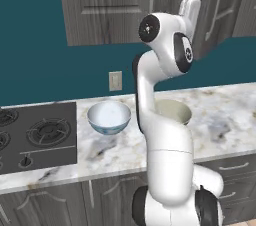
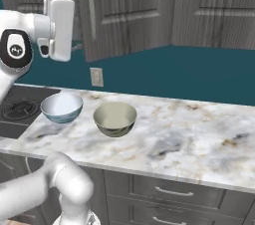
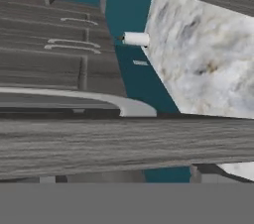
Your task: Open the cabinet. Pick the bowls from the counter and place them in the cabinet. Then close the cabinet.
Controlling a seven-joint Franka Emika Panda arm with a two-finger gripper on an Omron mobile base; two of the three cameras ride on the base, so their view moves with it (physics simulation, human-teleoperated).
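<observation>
I have the white arm raised high, with the two-finger gripper up at the grey-brown wood-grain wall cabinet. One panelled door stands swung partly out from the cabinet front, its long slim metal bar handle near the hand. From the hand camera I see a broad wood-grain edge crossing close in front, probably the door's edge, though the angle is too skewed for me to be sure. The jaws are spread about as wide as they go, and I see nothing between them.

Both bowls sit on the long white marble counter with grey and tan veins, side by side but apart. The white bowl with blue markings is nearer the black gas cooktop; the cream-olive bowl sits on its other side (partly hidden behind my arm in the left base view).
</observation>
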